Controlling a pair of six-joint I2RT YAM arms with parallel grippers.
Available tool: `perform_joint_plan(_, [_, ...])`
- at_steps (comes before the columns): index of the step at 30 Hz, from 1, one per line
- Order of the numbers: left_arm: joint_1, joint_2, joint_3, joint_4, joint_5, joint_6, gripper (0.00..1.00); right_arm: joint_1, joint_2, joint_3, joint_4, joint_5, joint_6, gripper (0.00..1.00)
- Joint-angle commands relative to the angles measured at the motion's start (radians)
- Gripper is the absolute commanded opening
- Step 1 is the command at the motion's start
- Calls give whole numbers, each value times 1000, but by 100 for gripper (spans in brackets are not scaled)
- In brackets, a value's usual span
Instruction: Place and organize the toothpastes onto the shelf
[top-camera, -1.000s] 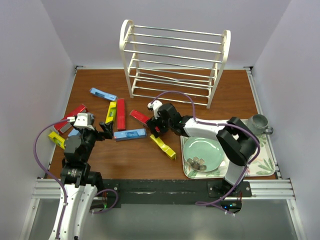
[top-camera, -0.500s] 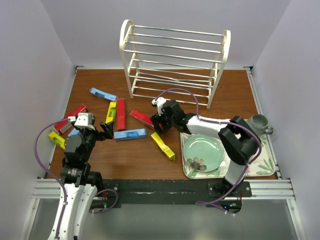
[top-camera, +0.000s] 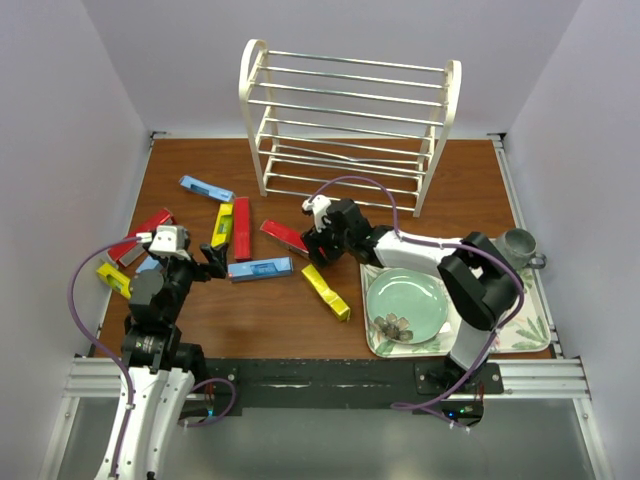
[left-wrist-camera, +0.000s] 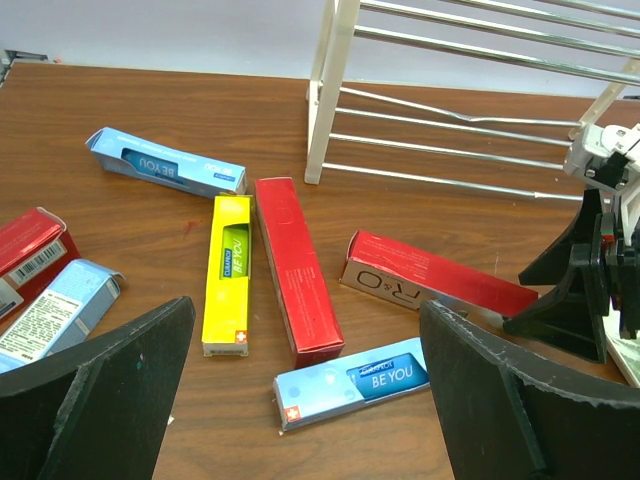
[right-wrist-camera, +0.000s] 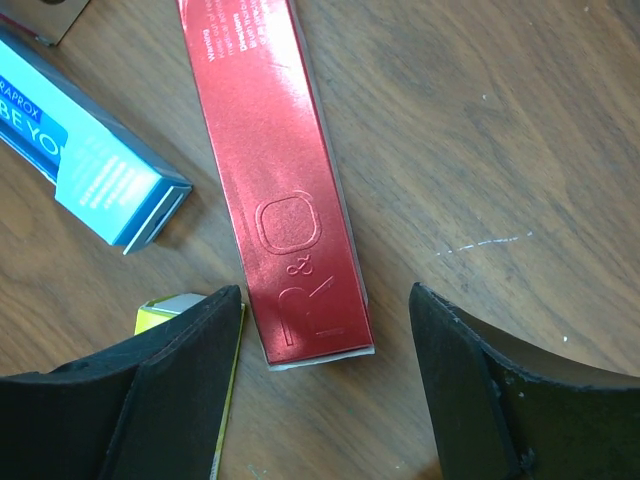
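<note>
The white wire shelf (top-camera: 350, 130) stands at the back of the table with nothing on its rungs. Toothpaste boxes lie scattered on the table in front of it. My right gripper (top-camera: 318, 243) is open and hovers over the near end of a red box (top-camera: 283, 235), which lies between its fingers in the right wrist view (right-wrist-camera: 275, 190). A yellow box (top-camera: 327, 292) and a light blue box (top-camera: 260, 269) lie close by. My left gripper (top-camera: 210, 262) is open and empty, facing that light blue box (left-wrist-camera: 350, 382). A red box (left-wrist-camera: 293, 265) and a yellow box (left-wrist-camera: 227, 270) lie side by side.
A light blue box (top-camera: 206, 188) lies near the shelf's left foot. A red (top-camera: 140, 236), a yellow (top-camera: 113, 279) and a light blue box (top-camera: 148, 265) crowd the left edge. A floral tray (top-camera: 535, 330) with a green plate (top-camera: 405, 305) and a grey mug (top-camera: 518, 245) stands at right.
My right gripper moved only slightly, staying over the near end of the red box, and is closing. The left arm has not moved.
</note>
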Motion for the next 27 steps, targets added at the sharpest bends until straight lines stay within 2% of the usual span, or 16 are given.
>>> perform_joint_plan(1, [-10, 9, 15, 30, 13, 17, 100, 1, 13, 18, 18, -39, -48, 69])
perform_joint_plan(10, [-11, 14, 14, 30, 11, 17, 100, 21, 52, 31, 21, -39, -59, 65])
perform_joint_plan(15, [-14, 12, 15, 30, 10, 17, 100, 24, 17, 5, 44, 0, -48, 52])
perform_joint_plan(20, [-19, 11, 15, 29, 8, 17, 99, 23, -51, -64, 106, 63, -2, 32])
perform_joint_plan(25, [-28, 7, 15, 29, 5, 16, 99, 23, -147, -135, 143, 228, 127, 17])
perform_joint_plan(27, [-33, 6, 14, 29, 5, 17, 99, 16, -178, -159, 172, 298, 185, 16])
